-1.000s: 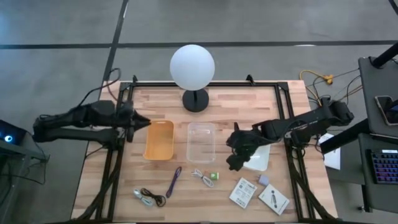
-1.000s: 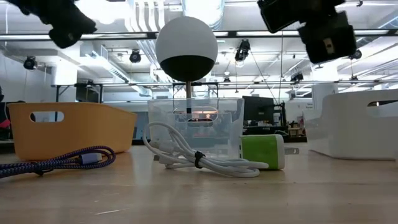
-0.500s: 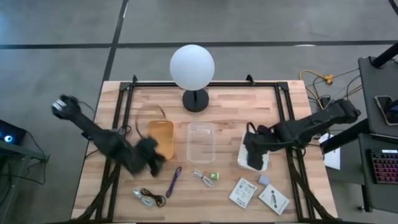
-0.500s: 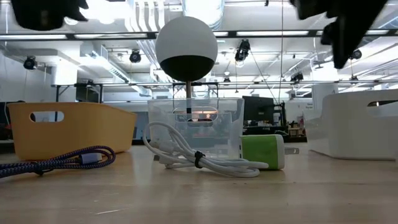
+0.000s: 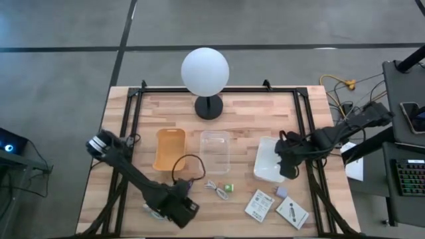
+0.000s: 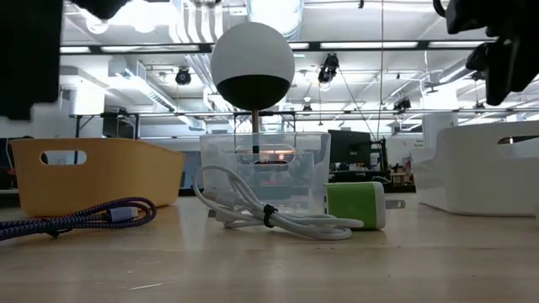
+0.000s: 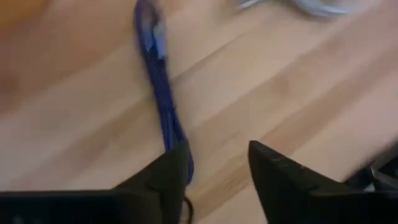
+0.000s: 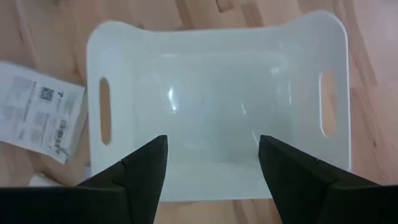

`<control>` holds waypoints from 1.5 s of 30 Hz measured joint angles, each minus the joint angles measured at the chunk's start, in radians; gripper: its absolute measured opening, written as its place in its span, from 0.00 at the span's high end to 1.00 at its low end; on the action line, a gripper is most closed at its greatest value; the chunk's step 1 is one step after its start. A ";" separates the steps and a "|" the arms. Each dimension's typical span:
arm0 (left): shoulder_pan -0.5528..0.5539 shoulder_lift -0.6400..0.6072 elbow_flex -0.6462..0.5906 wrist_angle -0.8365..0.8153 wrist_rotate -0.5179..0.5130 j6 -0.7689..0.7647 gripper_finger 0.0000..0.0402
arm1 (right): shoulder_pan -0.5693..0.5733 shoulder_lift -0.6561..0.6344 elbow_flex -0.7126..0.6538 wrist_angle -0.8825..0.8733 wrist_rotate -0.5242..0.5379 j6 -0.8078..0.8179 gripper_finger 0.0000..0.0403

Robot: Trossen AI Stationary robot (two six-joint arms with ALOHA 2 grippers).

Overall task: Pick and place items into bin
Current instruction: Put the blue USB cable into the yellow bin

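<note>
A purple strap (image 7: 158, 81) lies flat on the wooden table near the front edge, also seen in the high view (image 5: 190, 186). My left gripper (image 5: 180, 210) hovers open over its near end; in the left wrist view (image 7: 217, 168) the strap runs under one fingertip, and I cannot tell if they touch. A white coiled cable (image 5: 215, 189) and a green cube (image 5: 230, 190) lie to the right of the strap. A grey cube (image 5: 281, 192) and two white packets (image 5: 259, 206) lie farther right. My right gripper (image 8: 211, 162) stands open and empty above the white bin (image 8: 217, 93).
An orange bin (image 5: 169, 149), a clear bin (image 5: 215, 151) and the white bin (image 5: 269, 166) stand in a row mid-table. A white globe lamp (image 5: 206, 73) stands at the far edge. Black frame rails (image 5: 126, 133) run along both table sides.
My left gripper has swung from beside the orange bin's left side toward the table's near edge, rolling and sinking to the purple strap. My right gripper has drifted toward the right edge, from the white bin's left rim to above its right part.
</note>
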 joint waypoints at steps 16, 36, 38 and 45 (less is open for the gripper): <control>0.015 0.107 -0.040 0.031 0.160 -0.145 0.48 | -0.001 -0.027 -0.020 0.028 -0.001 0.032 0.41; -0.001 0.073 -0.015 0.054 0.081 -0.044 0.99 | -0.001 -0.027 -0.020 0.079 0.020 0.109 0.41; -0.027 0.000 0.012 0.041 -0.028 -0.100 0.99 | -0.001 -0.027 -0.020 0.078 0.023 0.109 0.41; -0.089 -0.266 -0.022 -0.255 -0.320 -0.364 0.99 | -0.001 -0.026 -0.020 0.080 0.075 0.138 0.41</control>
